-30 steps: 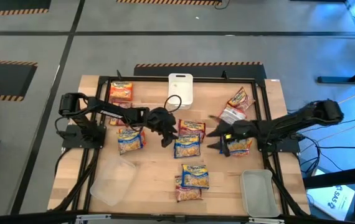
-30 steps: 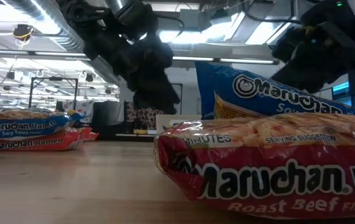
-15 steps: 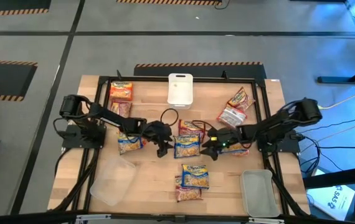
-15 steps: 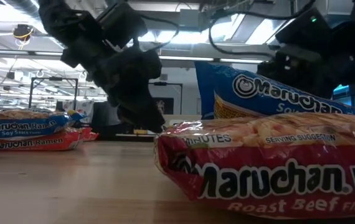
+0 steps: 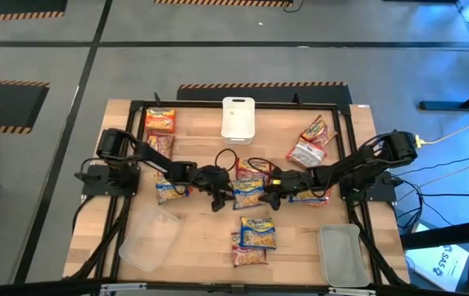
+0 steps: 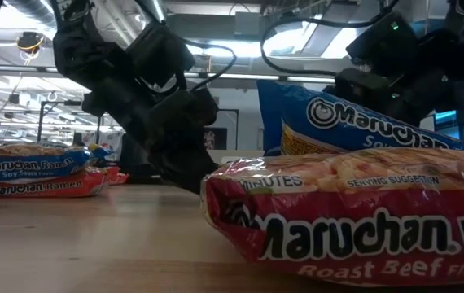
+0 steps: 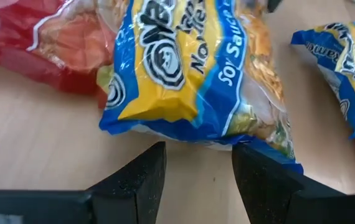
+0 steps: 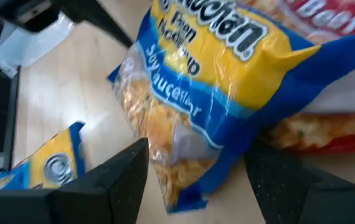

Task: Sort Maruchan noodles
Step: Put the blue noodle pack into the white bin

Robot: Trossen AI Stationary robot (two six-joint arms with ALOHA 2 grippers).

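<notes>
Both grippers meet at one blue soy-sauce packet (image 5: 248, 192) lying near the middle of the wooden table (image 5: 193, 247); this packet serves as the landmark here. The left gripper (image 5: 217, 197) sits low at the packet's left edge, its two dark fingers (image 7: 141, 177) spread apart with the packet's near edge just beyond their tips, nothing pinched between them. The right gripper (image 5: 272, 196) comes in from the packet's other side, also parted, with the blue and yellow wrapper (image 8: 227, 81) lying in front of its spread fingers (image 8: 118, 180); whether the tips touch the plastic is hard to tell.

A red packet (image 5: 251, 168) lies partly under the blue one on its far side. Just right of the landmark, another packet (image 5: 313, 196) lies beneath the right arm. Nearer the table's front edge than the landmark, a blue packet (image 5: 257, 230) rests atop a red roast-beef one (image 5: 248, 256). Left of the landmark, a blue packet (image 5: 171, 189) lies under the left arm, with a red one (image 5: 159, 145) and an orange one (image 5: 160, 121) beyond it. Two red packets (image 5: 313, 140) lie to the far right of the landmark. A white tub (image 5: 238, 117) stands straight beyond it, a clear tub (image 5: 148, 240) to its near left, and a grey tub (image 5: 340, 255) to its near right.
</notes>
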